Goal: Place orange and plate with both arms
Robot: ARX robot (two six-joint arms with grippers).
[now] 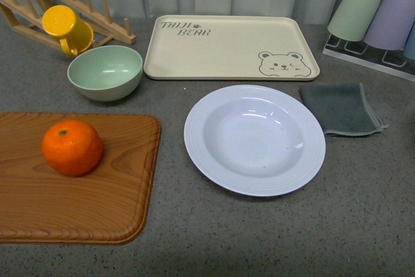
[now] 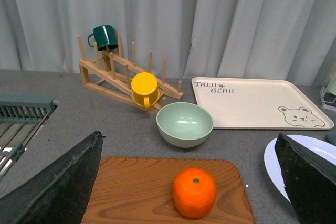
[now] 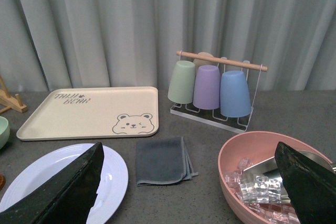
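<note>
Nothing was held; by my reading the task stood at its opening step. The orange [image 1: 72,147] sat on a board [image 1: 97,205] at the plate's [image 1: 198,141] 9 o'clock. The plate lay flat on the table [image 1: 363,225], a tray [image 1: 214,50] at its 12 o'clock. Neither arm showed in the front view. In the wrist views the left jaws and right jaws gaped wide and empty, fingers [image 2: 58,192] well apart. Next, the left jaws would need to straddle the orange and close gently, since it could roll. The right jaws would need a pinch on the plate's low rim, probably at 3 o'clock.
</note>
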